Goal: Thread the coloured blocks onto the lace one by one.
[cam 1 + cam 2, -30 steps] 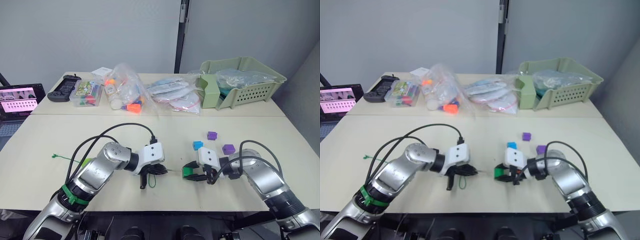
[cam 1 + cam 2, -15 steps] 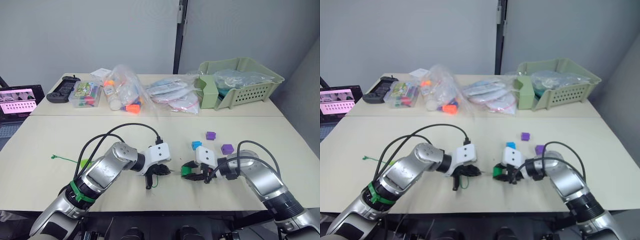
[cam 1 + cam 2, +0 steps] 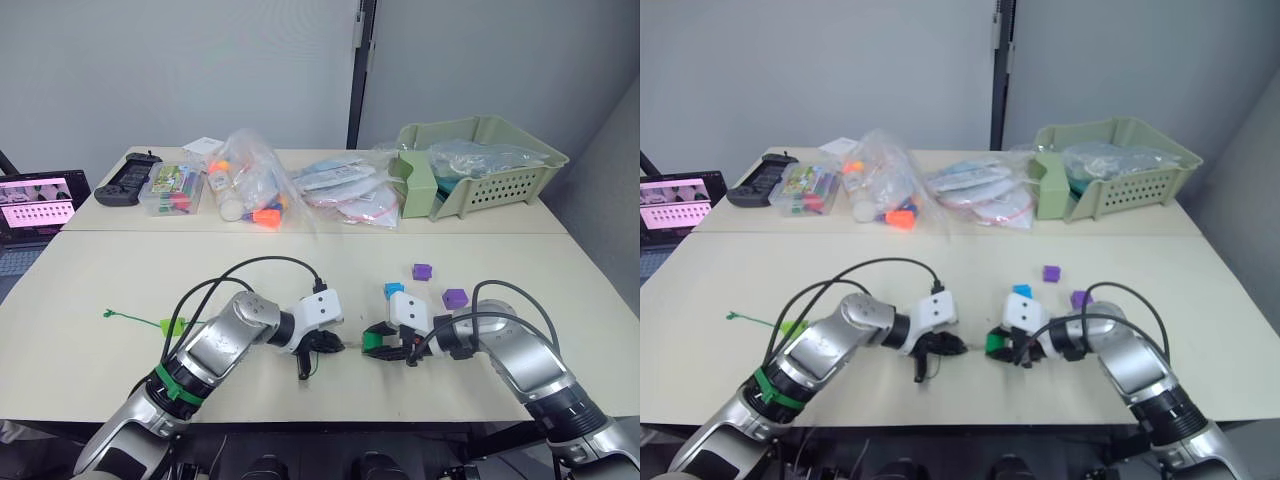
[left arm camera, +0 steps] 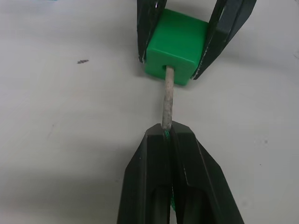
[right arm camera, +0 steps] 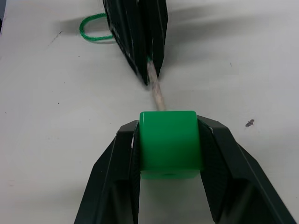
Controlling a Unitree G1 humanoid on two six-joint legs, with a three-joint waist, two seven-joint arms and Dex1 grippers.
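Lace tip entering the green cube

Your right gripper [image 5: 168, 196] clamps the cube [image 4: 176, 45] hole-forward so your left gripper [image 4: 169, 140], pinched on the lace [image 4: 167, 100] tip, can feed it through.

– What kind of place?
– Looks like an office or a lab room. Plain grey walls [image 3: 180, 70], two pale tables [image 3: 90, 270] pushed together.
– Anything else?
– A laptop [image 3: 35, 205], a green basket [image 3: 490, 165], and clear bags of toys [image 3: 245, 180].
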